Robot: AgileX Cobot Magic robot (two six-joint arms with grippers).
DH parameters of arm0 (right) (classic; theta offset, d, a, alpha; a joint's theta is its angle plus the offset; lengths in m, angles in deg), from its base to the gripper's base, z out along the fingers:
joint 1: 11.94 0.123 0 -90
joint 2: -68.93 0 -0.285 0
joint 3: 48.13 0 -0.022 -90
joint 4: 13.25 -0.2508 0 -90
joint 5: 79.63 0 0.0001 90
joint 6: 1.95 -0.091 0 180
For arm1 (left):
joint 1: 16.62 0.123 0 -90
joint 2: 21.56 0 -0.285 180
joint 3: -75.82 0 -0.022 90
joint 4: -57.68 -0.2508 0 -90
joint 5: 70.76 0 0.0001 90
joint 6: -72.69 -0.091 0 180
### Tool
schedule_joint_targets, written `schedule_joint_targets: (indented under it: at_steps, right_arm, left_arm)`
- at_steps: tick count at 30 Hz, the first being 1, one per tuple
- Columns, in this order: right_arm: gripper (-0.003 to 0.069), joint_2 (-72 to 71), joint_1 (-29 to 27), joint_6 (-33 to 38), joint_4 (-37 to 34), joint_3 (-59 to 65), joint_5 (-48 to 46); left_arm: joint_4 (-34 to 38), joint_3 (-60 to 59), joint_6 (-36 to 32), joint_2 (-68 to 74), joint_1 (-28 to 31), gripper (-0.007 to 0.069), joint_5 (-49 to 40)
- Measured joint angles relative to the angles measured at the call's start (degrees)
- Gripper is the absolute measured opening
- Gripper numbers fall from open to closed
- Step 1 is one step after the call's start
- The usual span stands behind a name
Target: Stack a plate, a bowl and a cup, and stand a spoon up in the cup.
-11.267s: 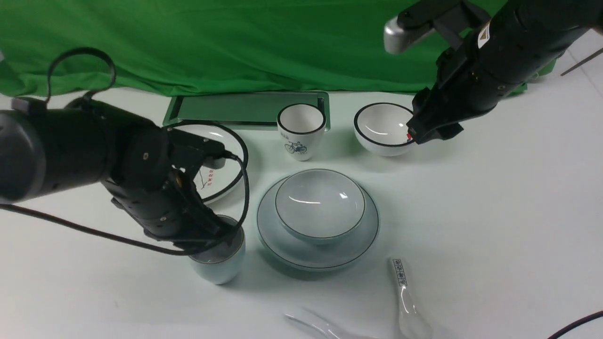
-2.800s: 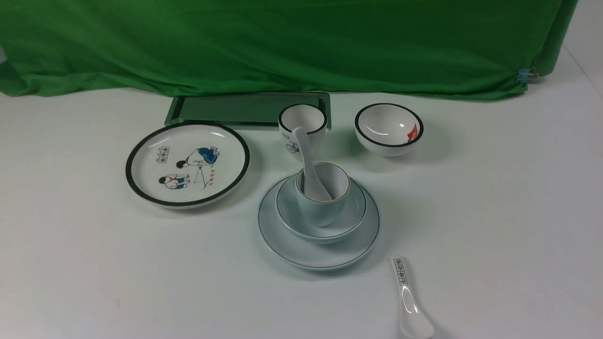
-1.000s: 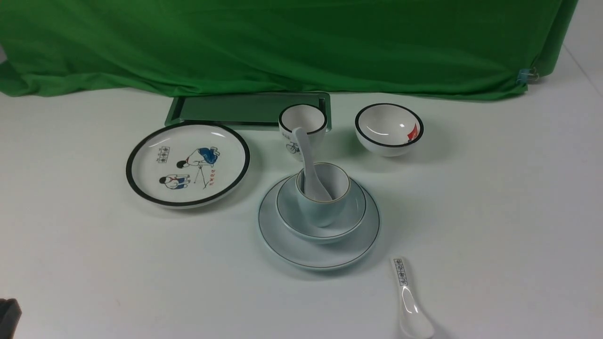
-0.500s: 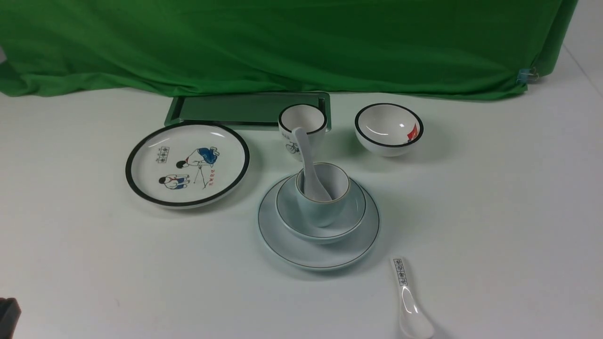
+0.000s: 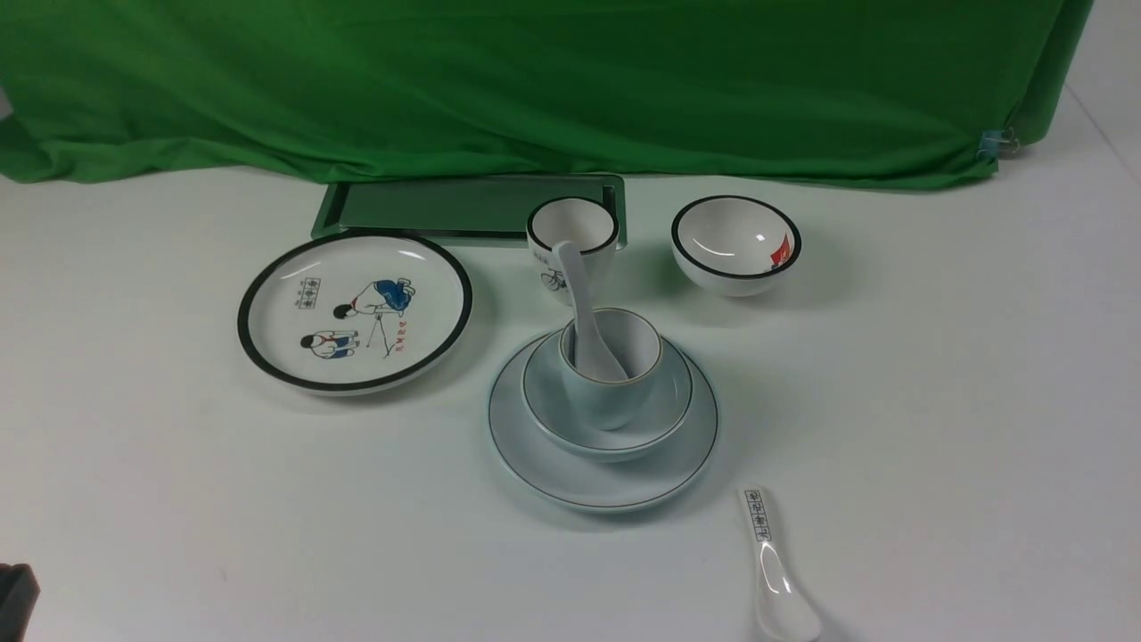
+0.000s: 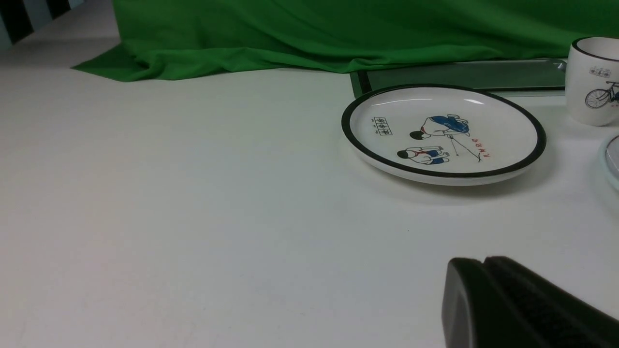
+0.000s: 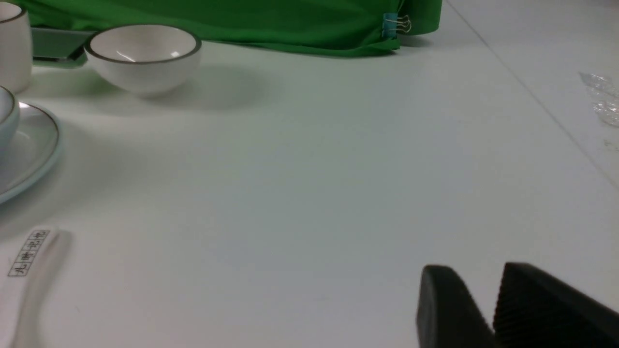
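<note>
Since the earlier frames both arms have pulled back off the tabletop [image 5: 936, 401]. The cup [image 5: 615, 401], which stood at the plate's nine o'clock, now sits in the bowl [image 5: 660, 419], which rests on the plate [image 5: 553, 464]. The spoon [image 5: 575, 294] stands in the cup, its handle leaning toward eleven o'clock. Nothing on the tabletop has shifted over the last second, so I judge the stack finished and settled.

The left end effector [image 6: 476, 263] is clenched on nothing, low over bare tabletop. At the stack's ten o'clock lies the cartoon plate [image 5: 354, 309], flat, glossy and black-rimmed. At twelve o'clock stands the bicycle cup [image 5: 570, 234], a tapered white cylinder.

The stacked pieces are smooth pale blue-white glazed ware with thin dark rim lines: a broad shallow plate, a wide low bowl and a rounded handleless cup. The spoon is glossy white with a curved handle.

At two o'clock sits the deeper black-rimmed bowl [image 5: 735, 245], and at five o'clock lies the printed spoon [image 5: 771, 571]. The right end effector [image 7: 495, 270] carries nothing. Its ribbed black fingers are partly parted.
</note>
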Motion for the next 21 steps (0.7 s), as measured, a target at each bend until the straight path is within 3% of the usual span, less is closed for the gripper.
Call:
schedule_joint_targets:
  at_steps: [21]
  right_arm:
    - [0.0239, 0.0, 0.0, 0.0, 0.0, 0.0, 0.0]
  left_arm:
    - [0.0, 0.0, 0.0, 0.0, 0.0, -0.0030, 0.1]
